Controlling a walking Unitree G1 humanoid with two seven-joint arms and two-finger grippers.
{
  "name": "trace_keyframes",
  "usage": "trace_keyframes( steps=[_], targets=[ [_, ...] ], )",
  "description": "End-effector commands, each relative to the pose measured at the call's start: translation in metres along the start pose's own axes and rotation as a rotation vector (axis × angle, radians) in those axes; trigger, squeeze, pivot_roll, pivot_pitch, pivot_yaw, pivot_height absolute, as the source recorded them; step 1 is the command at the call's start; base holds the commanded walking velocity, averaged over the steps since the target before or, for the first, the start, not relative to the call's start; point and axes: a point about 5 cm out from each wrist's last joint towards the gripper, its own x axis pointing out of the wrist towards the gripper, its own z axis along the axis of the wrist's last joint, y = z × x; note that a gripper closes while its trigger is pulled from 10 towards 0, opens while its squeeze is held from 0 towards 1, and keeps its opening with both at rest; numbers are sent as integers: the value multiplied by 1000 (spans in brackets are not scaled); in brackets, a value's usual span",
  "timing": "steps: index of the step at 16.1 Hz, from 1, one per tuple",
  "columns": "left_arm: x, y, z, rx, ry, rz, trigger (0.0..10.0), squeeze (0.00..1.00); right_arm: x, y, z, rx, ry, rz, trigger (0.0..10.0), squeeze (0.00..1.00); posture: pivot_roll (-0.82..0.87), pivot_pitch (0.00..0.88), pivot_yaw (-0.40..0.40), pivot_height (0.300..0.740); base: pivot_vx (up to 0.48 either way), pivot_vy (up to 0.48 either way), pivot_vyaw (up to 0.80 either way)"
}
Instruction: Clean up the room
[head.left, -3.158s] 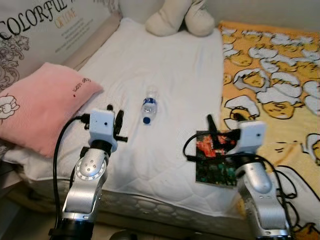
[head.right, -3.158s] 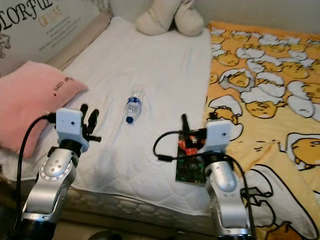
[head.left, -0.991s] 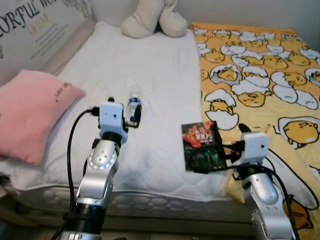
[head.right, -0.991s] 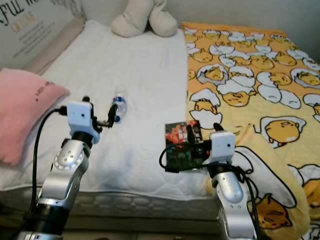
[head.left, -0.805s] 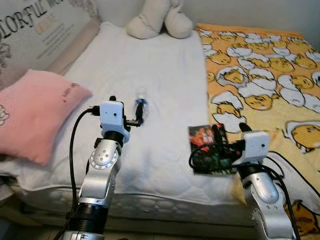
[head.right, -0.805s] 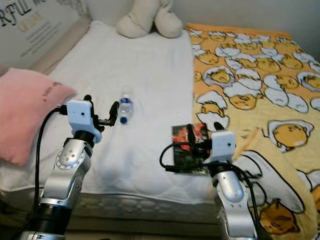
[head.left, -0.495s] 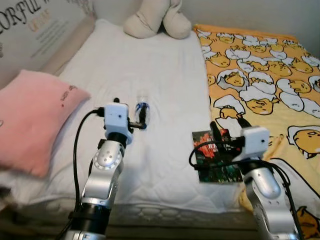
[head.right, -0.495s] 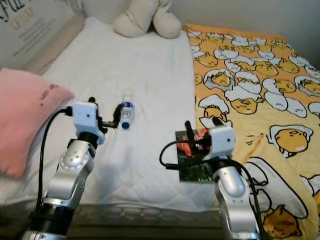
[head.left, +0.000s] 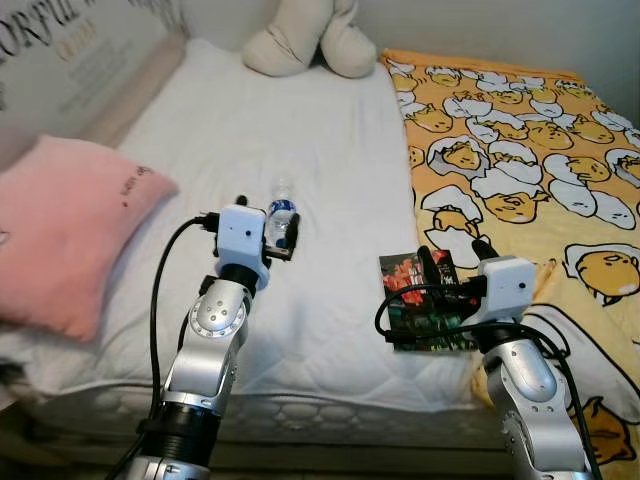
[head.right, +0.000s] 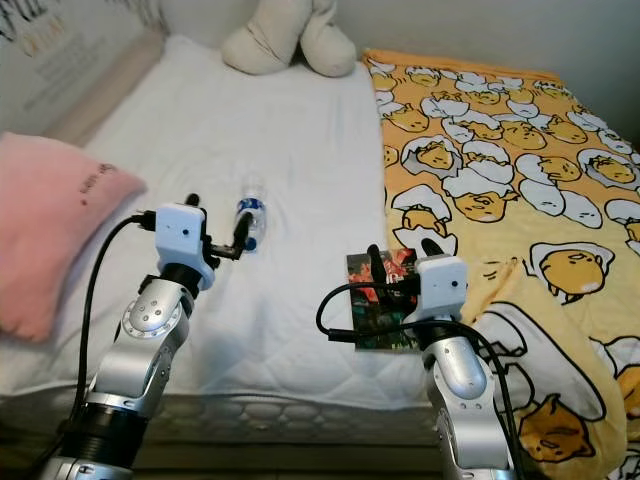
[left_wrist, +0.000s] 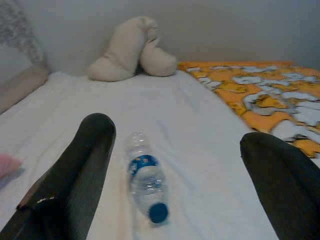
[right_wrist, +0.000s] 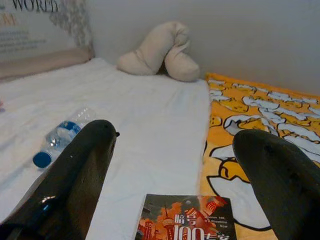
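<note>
A clear plastic water bottle with a blue cap and label lies on its side on the white mattress — what it holds cannot be made out. The left gripper hovers high above the mattress, short of it, fingers spread apart and empty. A dark booklet lies at the seam with the yellow patterned blanket; the right gripper hangs over it, fingers parted, gripping nothing. A pink pillow sits at the left edge, a beige plush toy against the far wall — bare sheet lies between.
</note>
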Motion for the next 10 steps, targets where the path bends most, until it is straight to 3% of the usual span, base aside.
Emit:
trace_keyframes(
  steps=[1,8,10],
  targets=[
    [3,-9,10,-1,-39,-46,10000,0,-1,-6,3,-6,-8,-23,10000,0,-98,0,-19,740,472,0,0],
    [6,-15,14,18,-51,-90,10000,0,-3,-7,3,-7,-8,-37,10000,0,-111,0,-12,740,472,0,0],
    [12,-12,12,1,-14,-56,10000,0,-5,-7,3,-6,-6,-39,10000,0,-114,0,-13,740,0,0,0]
  ],
)
